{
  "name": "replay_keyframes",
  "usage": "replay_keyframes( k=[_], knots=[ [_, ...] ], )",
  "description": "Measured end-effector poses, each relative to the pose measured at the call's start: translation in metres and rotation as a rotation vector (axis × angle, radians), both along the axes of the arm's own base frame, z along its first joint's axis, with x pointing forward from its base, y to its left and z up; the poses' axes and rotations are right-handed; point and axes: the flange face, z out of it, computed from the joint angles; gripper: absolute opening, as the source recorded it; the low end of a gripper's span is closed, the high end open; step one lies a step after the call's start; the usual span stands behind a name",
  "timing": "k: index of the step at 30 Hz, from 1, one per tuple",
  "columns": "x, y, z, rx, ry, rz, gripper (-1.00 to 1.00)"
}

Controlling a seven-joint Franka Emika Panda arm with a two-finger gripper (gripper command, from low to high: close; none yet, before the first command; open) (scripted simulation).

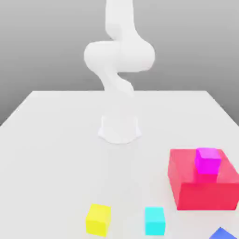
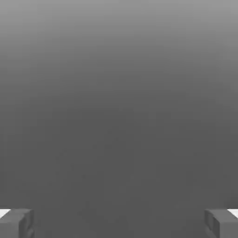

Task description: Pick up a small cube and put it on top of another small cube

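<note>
Near the table's front edge sit a small yellow cube (image 1: 98, 219) and a small cyan cube (image 1: 154, 221), a short gap apart. A small magenta cube (image 1: 207, 160) rests on top of a large red block (image 1: 186, 182) at the exterior view's right. The corner of a blue cube (image 1: 223, 234) pokes in at the front right. My white arm (image 1: 119, 56) rises from its base (image 1: 119, 128) at mid-table and runs up out of the picture. In the hand view my gripper (image 2: 119, 224) is open, its grey fingertips (image 2: 16, 223) far apart with nothing between them, facing plain grey background.
The white table (image 1: 56, 140) stretches wide around the arm's base. The red block stands taller than the small cubes, close to the table's right side in the exterior view.
</note>
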Motion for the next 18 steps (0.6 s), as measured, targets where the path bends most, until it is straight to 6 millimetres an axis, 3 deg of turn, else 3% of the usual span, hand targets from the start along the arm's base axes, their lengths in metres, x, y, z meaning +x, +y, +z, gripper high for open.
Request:
replay_keyframes(
  k=[9,14,18],
  knots=[
    [0.099,0.057,-0.109,-0.075,0.206,0.165,0.00],
    [0.136,0.094,-0.182,-0.116,0.317,0.260,0.00],
    [0.155,0.128,-0.246,-0.150,0.404,0.345,0.00]
  ],
)
